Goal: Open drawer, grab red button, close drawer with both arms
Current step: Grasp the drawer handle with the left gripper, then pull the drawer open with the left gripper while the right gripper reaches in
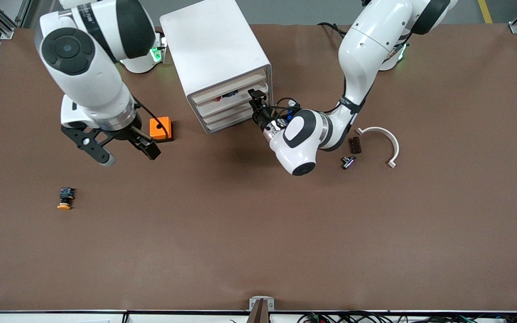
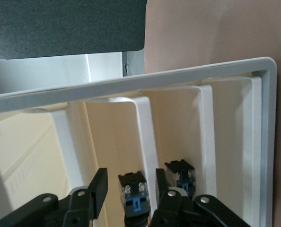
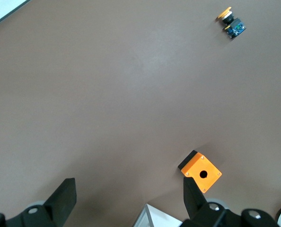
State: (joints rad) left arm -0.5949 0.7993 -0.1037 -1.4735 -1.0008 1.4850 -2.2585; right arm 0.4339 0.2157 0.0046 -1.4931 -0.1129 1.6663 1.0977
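The white cabinet (image 1: pixel 216 54) stands at the back middle of the table. No drawer sticks out, and the cabinet's front frame and shelf-like levels fill the left wrist view. My left gripper (image 1: pixel 255 99) is at the cabinet, reaching in. It is open (image 2: pixel 131 189), with its fingers on either side of a black-and-blue button body (image 2: pixel 135 198), not touching it. The cap is hidden. A second, similar button (image 2: pixel 180 174) lies in the neighbouring compartment. My right gripper (image 1: pixel 124 150) hangs open and empty over the table beside the orange cube (image 1: pixel 160 128).
The orange cube also shows in the right wrist view (image 3: pixel 203 173). A yellow-capped button (image 1: pixel 65 198) (image 3: pixel 231 22) lies toward the right arm's end of the table. A white curved piece (image 1: pixel 388 134) and two small dark parts (image 1: pixel 354 145) (image 1: pixel 348 161) lie by the left arm.
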